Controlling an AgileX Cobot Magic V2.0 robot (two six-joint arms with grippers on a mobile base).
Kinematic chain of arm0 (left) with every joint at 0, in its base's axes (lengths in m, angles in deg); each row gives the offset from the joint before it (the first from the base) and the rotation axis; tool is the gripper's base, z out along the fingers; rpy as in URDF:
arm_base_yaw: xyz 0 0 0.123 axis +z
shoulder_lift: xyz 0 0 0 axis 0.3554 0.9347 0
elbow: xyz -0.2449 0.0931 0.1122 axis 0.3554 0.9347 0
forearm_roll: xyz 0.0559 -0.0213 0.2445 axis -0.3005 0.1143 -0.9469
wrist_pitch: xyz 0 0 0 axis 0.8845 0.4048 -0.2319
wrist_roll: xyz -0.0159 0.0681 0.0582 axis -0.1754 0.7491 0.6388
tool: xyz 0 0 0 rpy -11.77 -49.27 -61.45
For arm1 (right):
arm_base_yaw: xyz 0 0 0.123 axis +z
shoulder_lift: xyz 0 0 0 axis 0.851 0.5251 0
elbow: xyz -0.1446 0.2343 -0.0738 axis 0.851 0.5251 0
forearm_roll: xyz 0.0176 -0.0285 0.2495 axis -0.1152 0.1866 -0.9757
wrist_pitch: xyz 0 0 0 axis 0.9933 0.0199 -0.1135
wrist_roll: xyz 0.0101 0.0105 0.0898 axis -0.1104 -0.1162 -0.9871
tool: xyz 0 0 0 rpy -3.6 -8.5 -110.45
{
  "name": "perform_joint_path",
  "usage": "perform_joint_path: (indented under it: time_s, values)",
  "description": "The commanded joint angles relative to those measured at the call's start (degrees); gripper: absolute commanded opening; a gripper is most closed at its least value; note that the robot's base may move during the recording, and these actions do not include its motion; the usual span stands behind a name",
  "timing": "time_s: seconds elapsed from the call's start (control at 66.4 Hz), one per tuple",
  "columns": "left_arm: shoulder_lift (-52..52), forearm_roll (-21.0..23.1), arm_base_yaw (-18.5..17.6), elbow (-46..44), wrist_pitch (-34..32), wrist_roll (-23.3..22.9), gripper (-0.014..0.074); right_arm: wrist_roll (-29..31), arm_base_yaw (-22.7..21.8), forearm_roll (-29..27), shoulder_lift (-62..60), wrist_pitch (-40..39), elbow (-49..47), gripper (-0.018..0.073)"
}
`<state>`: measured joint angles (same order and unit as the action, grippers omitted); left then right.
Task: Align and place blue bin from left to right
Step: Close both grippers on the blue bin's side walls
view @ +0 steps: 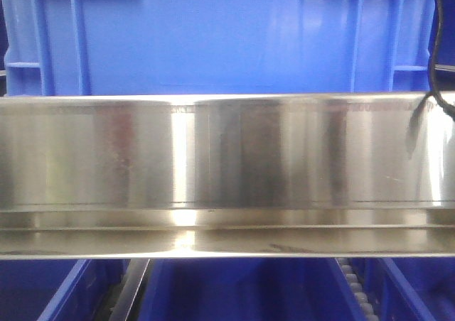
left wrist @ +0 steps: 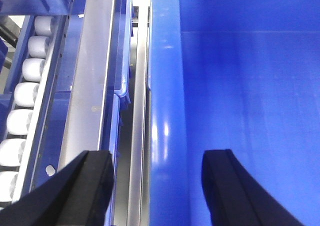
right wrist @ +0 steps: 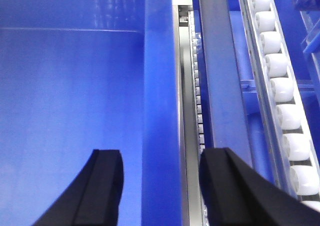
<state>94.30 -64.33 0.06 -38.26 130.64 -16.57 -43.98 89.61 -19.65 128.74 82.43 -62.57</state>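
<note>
Only the front view shows the outside of the large, glossy, rigid-plastic blue bin (view: 213, 37). Its ribbed side wall fills the 12 o'clock half, behind a broad brushed stainless-steel rail (view: 227, 158) that crosses the full width and hides the bin's base. A thin black cable (view: 434, 58) hangs at 3 o'clock.

Only the wrist views show the grippers and the bin's smooth interior. The left gripper (left wrist: 157, 156) has its black jaws released, spread astride the bin's thick rim and clear of it on both sides. A row of white plastic rollers (left wrist: 20, 101) runs along 9 o'clock.

The right gripper (right wrist: 161, 153) straddles the opposite rim, its jaws likewise released. A second roller row (right wrist: 282, 86) lies at 3 o'clock, beyond a grey metal strip (right wrist: 220, 86).
</note>
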Motion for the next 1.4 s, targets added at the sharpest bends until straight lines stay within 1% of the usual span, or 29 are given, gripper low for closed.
perform_joint_path:
  time_s: [0.0,0.09,0.151,0.181,0.211,0.346,0.376,0.467,0.843,0.963,1.084,1.174,1.385]
  values:
    - [-0.41,0.51,-0.23,-0.37,0.14,-0.49,0.0312,-0.03,-0.25,0.51,-0.28,-0.67,-0.45,0.0243]
    - [-0.1,0.51,-0.23,-0.37,0.73,-0.49,0.0274,-0.03,-0.25,0.51,-0.28,-0.67,-0.45,0.0242]
    - [0.22,0.51,-0.23,-0.37,1.35,-0.49,0.0221,-0.03,-0.25,0.51,-0.28,-0.67,-0.45,0.0221]
    - [0.36,0.64,-0.23,-0.37,1.51,-0.49,0.018,-0.03,-0.25,0.51,-0.28,-0.67,-0.45,0.0195]
    - [0.45,0.94,-0.23,-0.37,1.51,-0.49,0.0134,-0.03,-0.25,0.51,-0.28,-0.67,-0.45,0.0167]
    - [0.48,1.29,-0.23,-0.37,1.51,-0.49,-0.007,-0.03,-0.25,0.51,-0.28,-0.67,-0.45,-0.0051]
    - [0.48,1.29,-0.23,-0.37,1.51,-0.49,-0.0113,-0.03,-0.25,0.51,-0.28,-0.67,-0.45,-0.0088]
    - [0.48,1.07,-0.23,-0.37,1.51,-0.49,-0.0111,-0.03,-0.25,0.51,-0.28,-0.67,-0.45,-0.0074]
    - [0.48,0.95,-0.23,-0.37,1.47,-0.49,-0.0111,-0.03,-0.25,0.51,-0.28,-1.98,-0.45,-0.0075]
    - [0.48,0.95,-0.23,-0.37,0.64,-0.37,-0.0111,-0.03,-0.25,0.51,-0.28,-1.98,-0.45,-0.0075]
    - [0.21,0.95,-0.23,-0.37,1.51,-0.25,-0.0111,-0.03,-0.15,0.51,-0.92,-0.9,-0.45,-0.0075]
    - [-0.85,0.52,-0.65,-0.37,1.51,-0.6,-0.0111,-0.03,0.18,0.51,-2.06,-0.68,-0.45,-0.0075]
    - [-5.03,-1.37,-2.73,-0.37,1.51,-1.93,-0.0111,-2.18,0.78,0.51,-5.63,-0.54,-0.45,-0.0075]
